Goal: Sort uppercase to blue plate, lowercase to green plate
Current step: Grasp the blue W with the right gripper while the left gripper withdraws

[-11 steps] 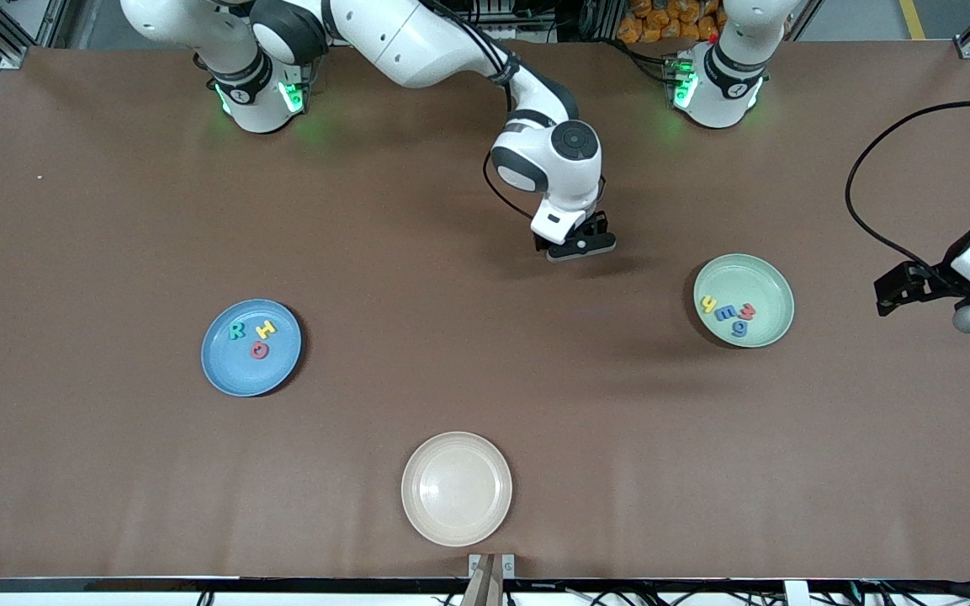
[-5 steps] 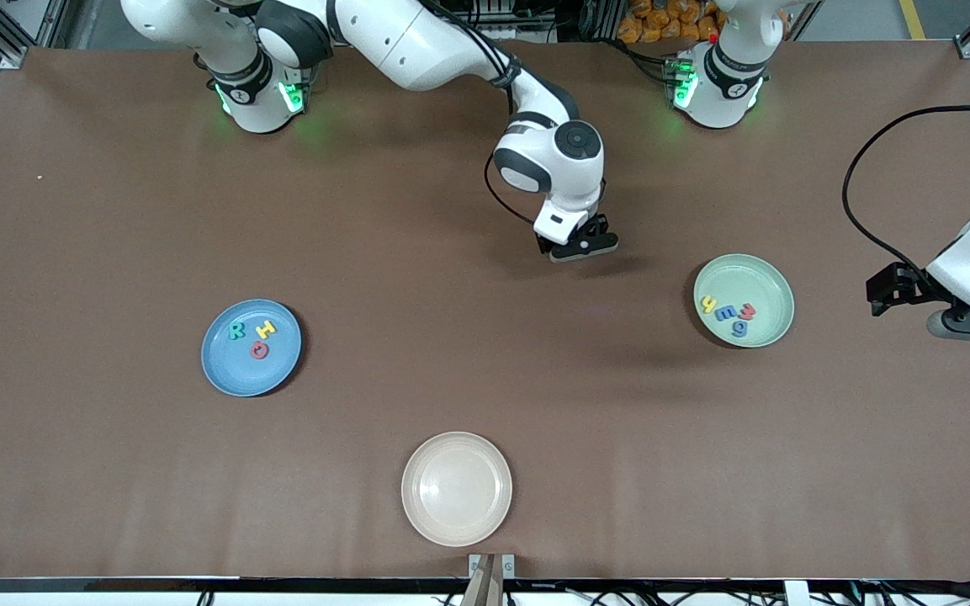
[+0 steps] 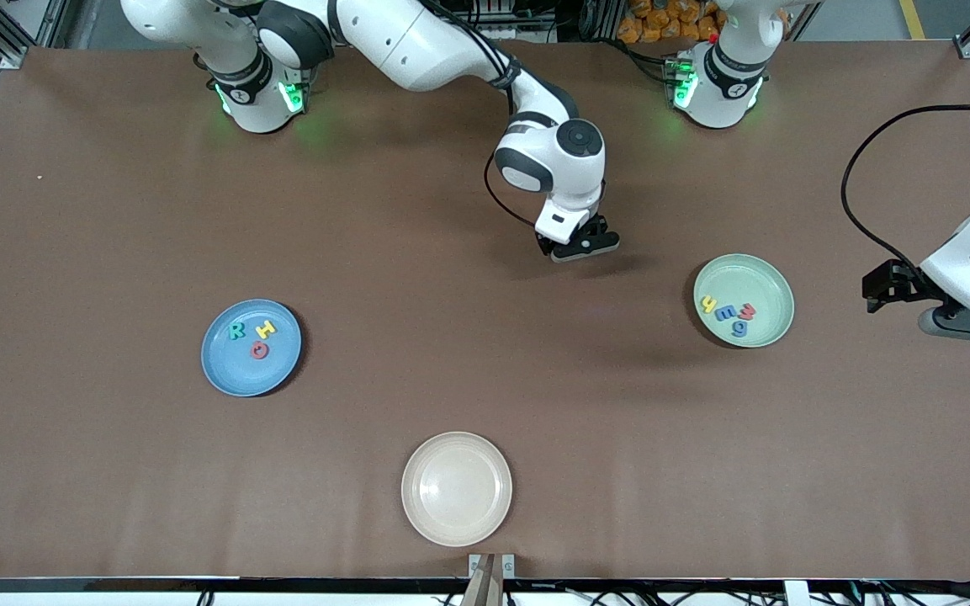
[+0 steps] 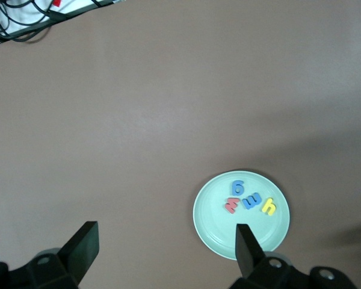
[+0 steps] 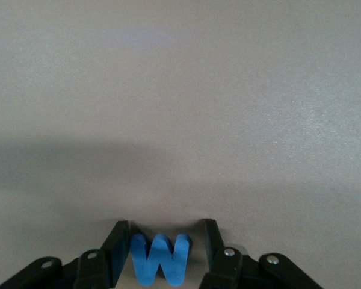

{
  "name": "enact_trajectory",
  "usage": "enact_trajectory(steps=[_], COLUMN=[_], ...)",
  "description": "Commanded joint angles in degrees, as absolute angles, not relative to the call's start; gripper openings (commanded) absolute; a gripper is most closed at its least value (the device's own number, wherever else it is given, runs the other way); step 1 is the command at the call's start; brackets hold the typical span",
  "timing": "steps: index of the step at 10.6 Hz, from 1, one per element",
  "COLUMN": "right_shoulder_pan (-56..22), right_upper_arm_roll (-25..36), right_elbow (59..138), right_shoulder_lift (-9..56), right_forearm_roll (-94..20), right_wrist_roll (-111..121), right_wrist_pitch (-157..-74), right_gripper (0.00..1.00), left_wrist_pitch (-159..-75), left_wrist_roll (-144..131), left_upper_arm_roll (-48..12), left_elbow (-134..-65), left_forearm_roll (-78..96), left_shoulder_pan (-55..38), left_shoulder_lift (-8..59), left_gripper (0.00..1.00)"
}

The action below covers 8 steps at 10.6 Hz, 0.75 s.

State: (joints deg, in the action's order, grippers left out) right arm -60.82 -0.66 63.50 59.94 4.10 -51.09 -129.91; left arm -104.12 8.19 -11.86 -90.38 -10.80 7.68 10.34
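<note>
My right gripper (image 3: 584, 246) is down on the table, at the back middle. Its fingers straddle the blue uppercase W (image 5: 160, 259); one pad touches it, the other stands a little apart. In the right wrist view the gripper (image 5: 164, 226) is not fully shut. The blue plate (image 3: 236, 374) holds teal R (image 3: 237, 331), yellow H (image 3: 266, 329) and red O (image 3: 260, 350). The green plate (image 3: 769, 282) carries the lowercase letters (image 3: 728, 315). My left gripper (image 3: 882, 286) hangs open beside the green plate (image 4: 219, 232), nothing between its fingers (image 4: 84, 241).
An empty beige plate (image 3: 457, 488) lies near the table's front edge, nearer the camera than both other plates. A black cable (image 3: 859, 194) loops over the table at the left arm's end.
The right gripper's fingers have narrowed around the blue W and the hand shifted slightly. The left arm has drifted a little over the table's end, still open.
</note>
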Motion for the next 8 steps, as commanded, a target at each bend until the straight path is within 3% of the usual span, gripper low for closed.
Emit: enact_trajectory(steps=[1, 3, 4, 8], right_shoulder_pan=[-61.52, -61.44, -61.17, -55.74], right_upper_arm_roll=[-0.18, -0.35, -0.44, -0.62], right_elbow=[61.44, 61.7, 61.7, 61.79], right_shoulder_lift=[61.52, 61.44, 61.09, 53.46], right_forearm_roll=[5.45, 9.47, 10.19, 6.0], right_wrist_roll=[-52.47, -52.21, -51.86, -48.18], right_wrist_pitch=[-129.2, -128.85, -127.54, -119.03], right_gripper=[0.46, 0.08, 0.0, 0.0], left_wrist_pitch=[-102.39, -102.3, -102.3, -102.3], left_wrist_roll=[9.67, 9.67, 9.67, 8.27], left_upper_arm_roll=[-12.65, -12.74, -13.18, -14.24], left_elbow=[-90.26, -90.35, -90.26, -90.52], left_forearm_roll=[-9.14, -9.14, -8.97, -9.14], left_shoulder_pan=[7.03, 7.03, 6.94, 7.3], left_shoulder_lift=[9.4, 9.4, 9.4, 9.23], left_gripper=[1.0, 1.0, 1.0, 1.0])
